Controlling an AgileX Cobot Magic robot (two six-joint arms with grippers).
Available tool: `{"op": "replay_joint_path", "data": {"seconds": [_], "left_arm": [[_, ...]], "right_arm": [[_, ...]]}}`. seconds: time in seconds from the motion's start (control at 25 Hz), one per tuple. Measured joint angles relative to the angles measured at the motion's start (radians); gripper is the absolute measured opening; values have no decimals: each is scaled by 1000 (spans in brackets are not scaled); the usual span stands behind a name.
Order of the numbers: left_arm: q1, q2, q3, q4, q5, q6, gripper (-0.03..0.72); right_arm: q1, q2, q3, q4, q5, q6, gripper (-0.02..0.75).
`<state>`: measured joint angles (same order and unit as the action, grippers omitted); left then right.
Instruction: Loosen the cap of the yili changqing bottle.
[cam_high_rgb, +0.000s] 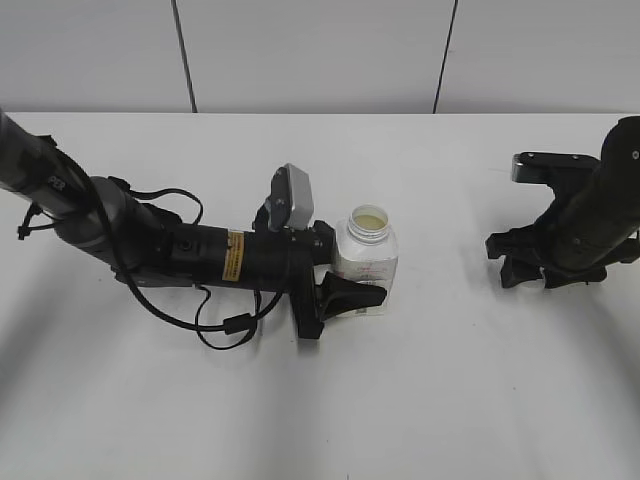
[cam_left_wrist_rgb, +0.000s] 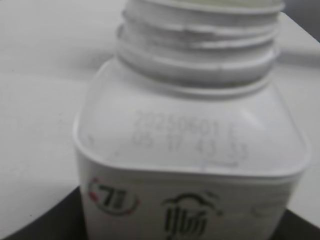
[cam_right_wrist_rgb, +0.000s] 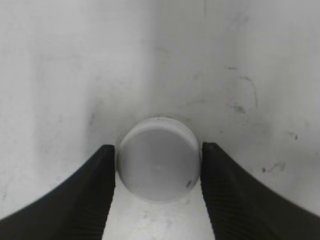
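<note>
The yili changqing bottle (cam_high_rgb: 365, 258) is standing uncapped mid-table (cam_high_rgb: 420, 400), just right of the left gripper (cam_high_rgb: 350, 285), while the cap (cam_right_wrist_rgb: 158, 159) is sitting between the right gripper's (cam_right_wrist_rgb: 157, 192) fingers, far right.

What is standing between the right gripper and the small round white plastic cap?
Nothing visible: the right gripper has the small round white plastic cap directly between its fingers, at the white table, apart from the open white squarish plastic bottle.

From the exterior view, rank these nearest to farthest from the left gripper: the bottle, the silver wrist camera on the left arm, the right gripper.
1. The yili changqing bottle: held by the left gripper, centre of the table, neck open.
2. The silver wrist camera: just behind and above, on the left arm.
3. The right gripper: far right, open around the cap.
</note>
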<state>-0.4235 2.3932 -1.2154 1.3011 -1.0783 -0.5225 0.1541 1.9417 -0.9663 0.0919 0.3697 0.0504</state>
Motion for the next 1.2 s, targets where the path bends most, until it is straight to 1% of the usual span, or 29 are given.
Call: {"op": "replay_joint_path", "data": {"seconds": [0.08,0.16,0.4,0.68,0.76,0.84,0.92,1.0,1.2], "left_arm": [[0,0,0,0,0,0,419],[0,0,0,0,0,0,419],[0,0,0,0,1,0,419],[0,0,0,-4,2,0,425],[0,0,0,-4,3,0,461],[0,0,0,-10,3,0,537],[1,0,0,-16,3,0,590],[1,0,0,-19,3,0,610],[1,-10,0,-17,-2,0,610]], "right_arm": [[0,0,0,1,8,1,475],[0,0,0,3,14,1,489],[0,-35,0,44,30,2,498],[0,-218,0,52,56,-1,499],[0,-270,0,52,74,-2,498],[0,-320,0,50,92,-4,498],[0,-359,0,46,116,-4,498],[0,-390,1,41,142,-4,498],[0,-465,36,37,159,-5,498]]}}
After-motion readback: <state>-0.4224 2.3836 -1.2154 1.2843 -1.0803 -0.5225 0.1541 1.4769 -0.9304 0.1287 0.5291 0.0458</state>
